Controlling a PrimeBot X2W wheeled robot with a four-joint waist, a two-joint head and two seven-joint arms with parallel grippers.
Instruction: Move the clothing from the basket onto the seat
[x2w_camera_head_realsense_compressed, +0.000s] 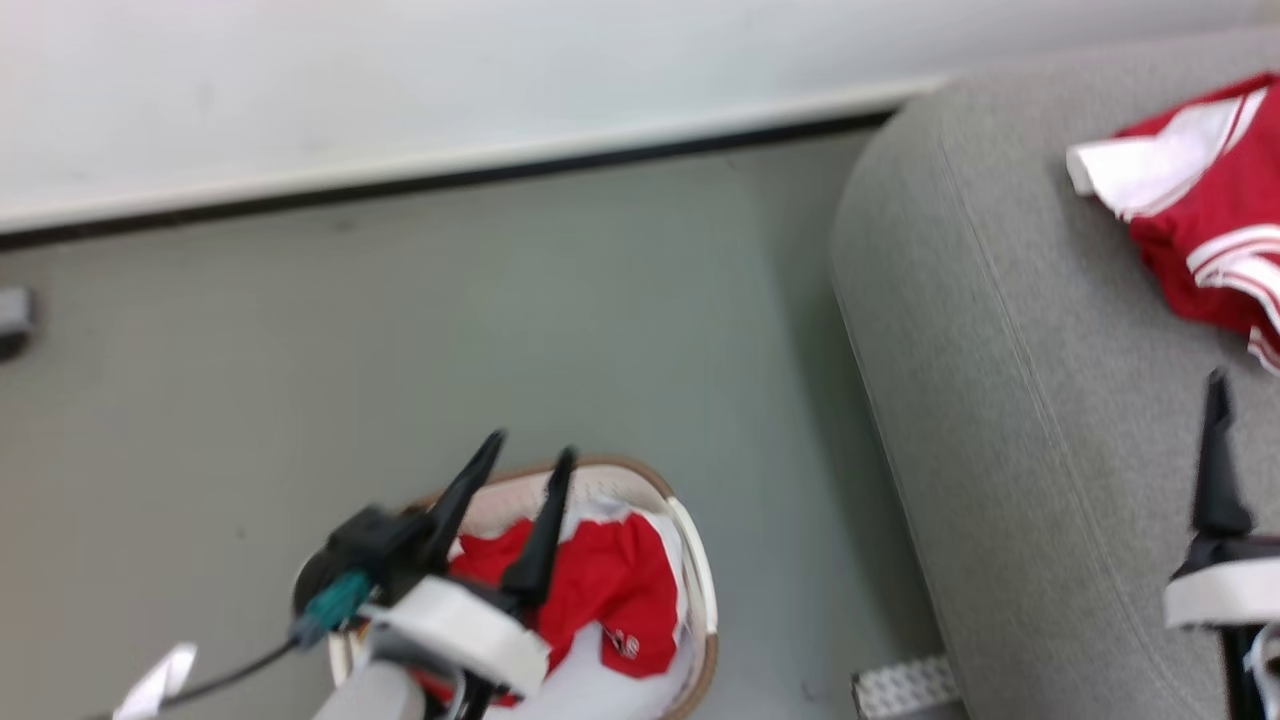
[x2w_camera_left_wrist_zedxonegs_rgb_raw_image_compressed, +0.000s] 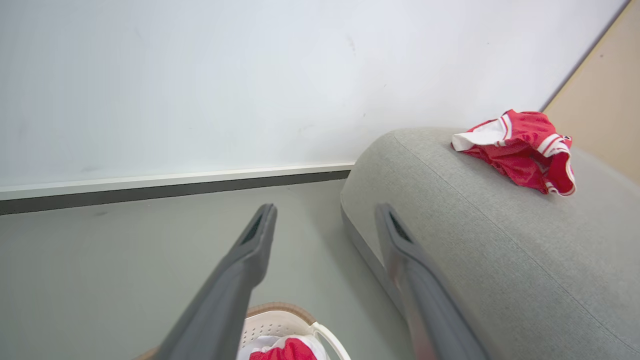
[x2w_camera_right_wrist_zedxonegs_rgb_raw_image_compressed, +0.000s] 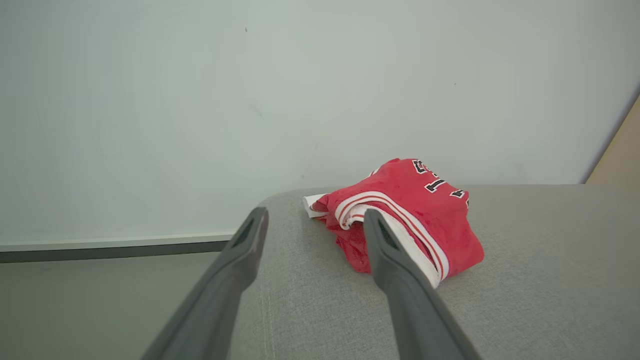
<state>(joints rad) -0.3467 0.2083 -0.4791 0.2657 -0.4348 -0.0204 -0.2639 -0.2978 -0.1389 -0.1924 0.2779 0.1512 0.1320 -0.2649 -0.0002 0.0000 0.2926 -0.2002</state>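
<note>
Red clothing (x2w_camera_head_realsense_compressed: 1200, 230) on seat (x2w_camera_head_realsense_compressed: 1000, 400), in basket (x2w_camera_head_realsense_compressed: 698, 560)

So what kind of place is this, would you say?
Probably a bare indoor room staged as a living space, maybe a test lab: a grey upholstered sofa, a laundry basket of red clothing on a smooth grey floor, and a plain white wall.

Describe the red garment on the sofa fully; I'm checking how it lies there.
The garment is soft red fabric with white sleeve parts, white stripe trim and dark lettering. It lies crumpled in a loose heap on the grey sofa, near its rounded end. The open right hand stands just before it, not gripping it.
</note>
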